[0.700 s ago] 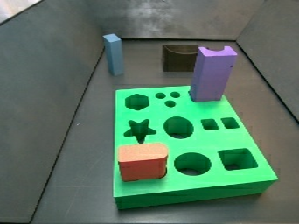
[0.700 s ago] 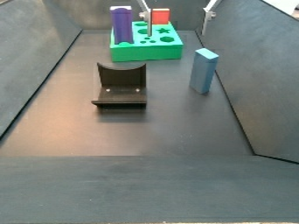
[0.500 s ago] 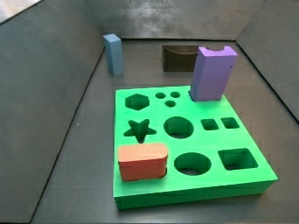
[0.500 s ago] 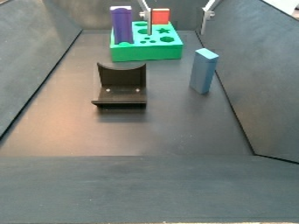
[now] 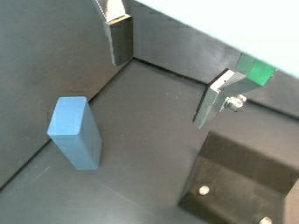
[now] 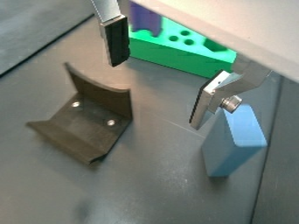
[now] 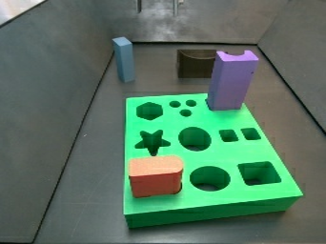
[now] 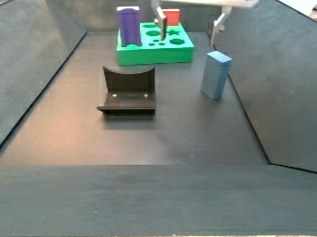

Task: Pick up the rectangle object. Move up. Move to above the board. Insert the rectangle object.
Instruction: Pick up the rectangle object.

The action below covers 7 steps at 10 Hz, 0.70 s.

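Wrist views show the gripper (image 6: 163, 72) spread empty, above the smooth light-blue rectangle object (image 6: 235, 143).

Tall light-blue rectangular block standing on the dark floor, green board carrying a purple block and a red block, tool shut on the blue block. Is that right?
Not quite. The tool is open and holds nothing: in both wrist views the light-blue rectangular block stands free on the floor beside its fingers. The bright-green board does carry the purple block and red block.

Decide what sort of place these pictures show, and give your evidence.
Probably a robot test cell for peg-insertion: a dark walled enclosure holding a green board with shaped holes, a light-blue rectangle object, a fixture, and an open gripper above the floor.
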Tool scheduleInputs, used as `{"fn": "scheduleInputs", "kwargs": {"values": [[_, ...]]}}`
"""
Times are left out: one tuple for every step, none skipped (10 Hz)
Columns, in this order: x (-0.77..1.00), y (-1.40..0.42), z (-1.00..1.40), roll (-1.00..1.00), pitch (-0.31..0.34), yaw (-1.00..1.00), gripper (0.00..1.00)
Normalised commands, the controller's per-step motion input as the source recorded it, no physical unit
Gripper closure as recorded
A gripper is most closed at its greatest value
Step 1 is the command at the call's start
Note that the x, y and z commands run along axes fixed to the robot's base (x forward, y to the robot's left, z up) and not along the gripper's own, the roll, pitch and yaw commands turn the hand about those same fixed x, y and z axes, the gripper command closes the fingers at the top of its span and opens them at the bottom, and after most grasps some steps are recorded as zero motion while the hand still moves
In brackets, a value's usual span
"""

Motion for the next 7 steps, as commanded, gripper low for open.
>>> {"fn": "scheduleInputs", "kwargs": {"values": [[-0.29, -0.11, -0.39, 0.0, -0.139, -0.69, 0.0], [-0.32, -0.09, -0.39, 0.0, -0.124, -0.68, 0.0], [-0.3, -0.09, -0.33, 0.0, -0.114, -0.7, 0.0], [-0.26, -0.07, -0.28, 0.0, -0.106, -0.72, 0.0], [-0.23, -0.08, -0.25, 0.0, -0.107, -0.71, 0.0], [-0.2, -0.1, -0.22, 0.0, -0.126, -0.73, 0.0], [-0.17, -0.09, -0.21, 0.0, -0.11, -0.72, 0.0]]}}
